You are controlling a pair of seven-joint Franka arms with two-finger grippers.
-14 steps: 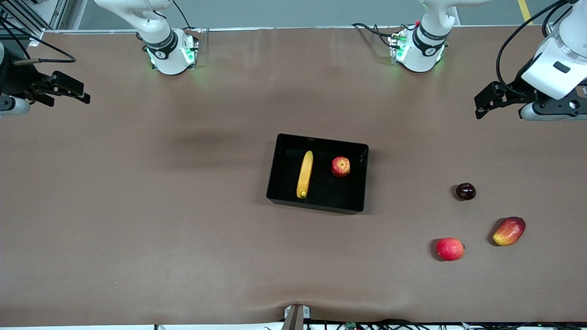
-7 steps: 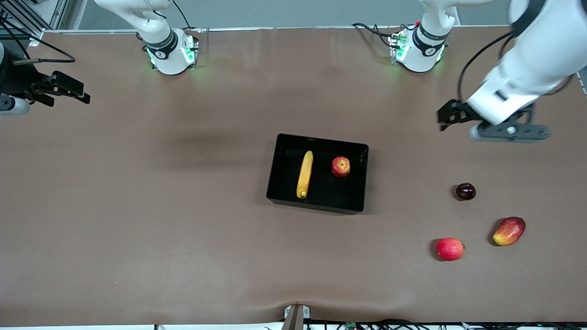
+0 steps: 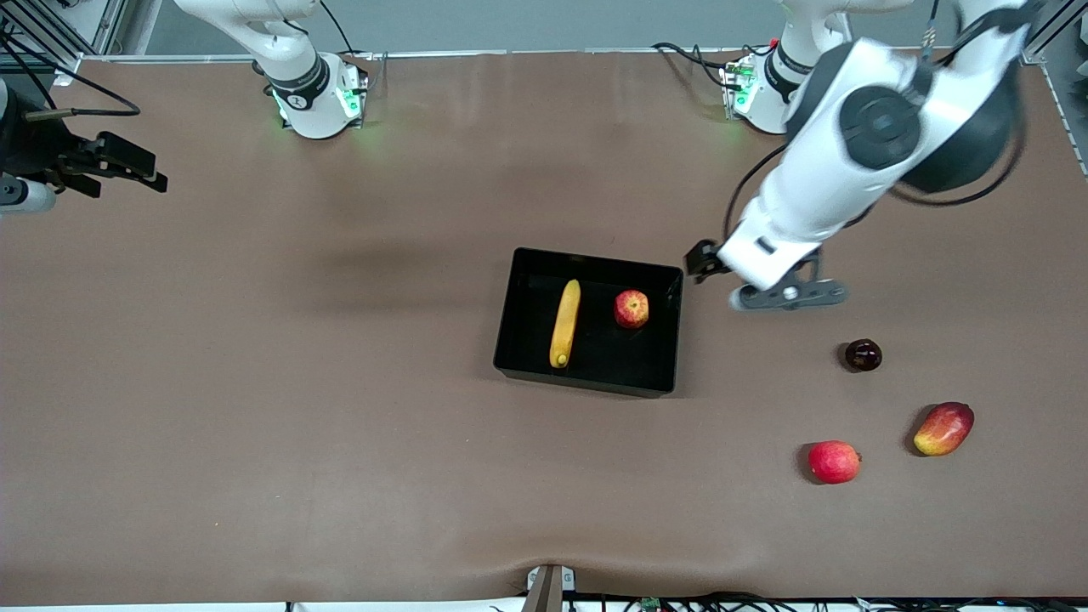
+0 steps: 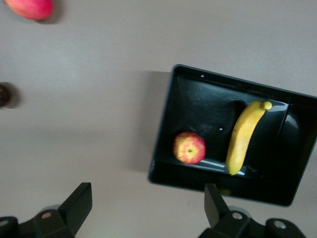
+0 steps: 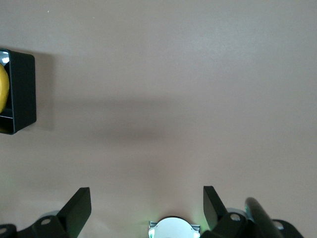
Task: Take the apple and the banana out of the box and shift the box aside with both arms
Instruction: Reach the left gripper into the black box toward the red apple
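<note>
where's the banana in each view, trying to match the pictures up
Front view: the banana lies in the black tray, beside the apple, toward the right arm's end.
Left wrist view: banana in the tray, apple beside it.
Right wrist view: only a yellow sliver at the picture's edge.
Shared landmark: the black tray.

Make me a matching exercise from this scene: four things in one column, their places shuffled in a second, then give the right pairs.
Things:
1. banana
2. apple
3. mango
4. left end effector

Places:
A. on the bare table toward the left arm's end, near the dark round fruit
B. in the air beside the black box, open, holding nothing
C. lying in the box, toward the right arm's end
D. in the box, toward the left arm's end

Pairs: 1-C, 2-D, 3-A, 4-B
</note>
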